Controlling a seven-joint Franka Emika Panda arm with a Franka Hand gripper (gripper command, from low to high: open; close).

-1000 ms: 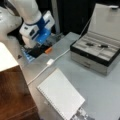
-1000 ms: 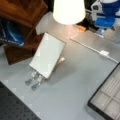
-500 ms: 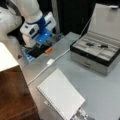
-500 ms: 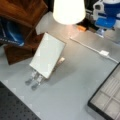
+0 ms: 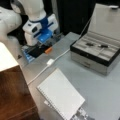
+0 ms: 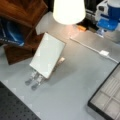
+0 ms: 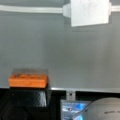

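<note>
A grey table (image 5: 105, 90) under a dark backdrop. One gripper (image 5: 42, 46) hovers at its far edge; whether its fingers are spread cannot be told. One orange block (image 5: 48, 50) lies just beside it, long axis along the table edge in the wrist view (image 7: 28, 80). One white cable (image 5: 50, 62) runs near, one open case (image 5: 96, 53) well apart, one notebook (image 5: 61, 96) farther. No writing is readable.

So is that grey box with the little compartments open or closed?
Open. The grey box has its lid tipped up behind, and its compartments show.
</note>
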